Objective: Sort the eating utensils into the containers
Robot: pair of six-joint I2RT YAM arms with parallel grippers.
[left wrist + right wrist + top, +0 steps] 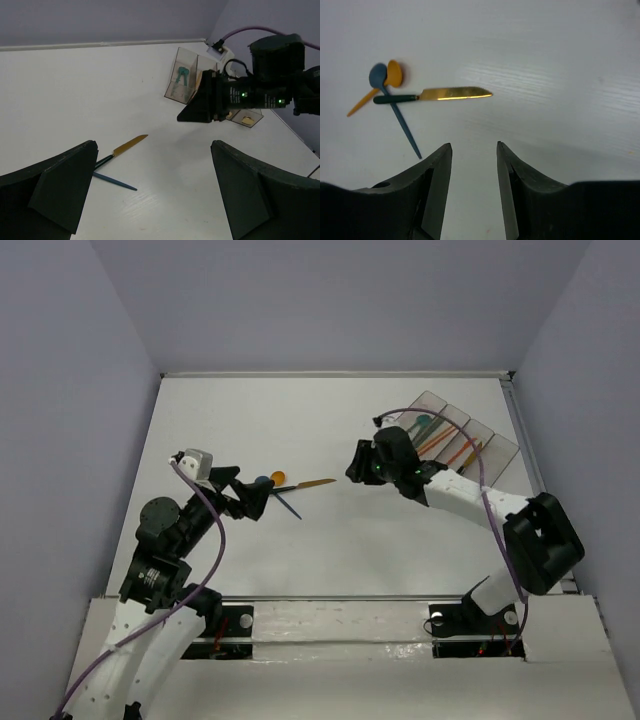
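Three utensils lie mid-table: a knife (312, 483) with a golden blade and dark green handle, an orange spoon (278, 477) and a dark blue spoon (288, 504). All show in the right wrist view: knife (451, 94), orange spoon (393, 76), blue spoon (400, 118). The row of smoky bins (497, 452) stands at the far right with several utensils inside. My left gripper (262, 497) is open and empty just left of the loose utensils. My right gripper (354, 468) is open and empty, right of the knife tip.
Pale purple-grey walls close the table on three sides. The bins also show in the left wrist view (187, 75), partly behind the right arm (260, 90). The table's front edge (330, 602) runs by the arm bases.
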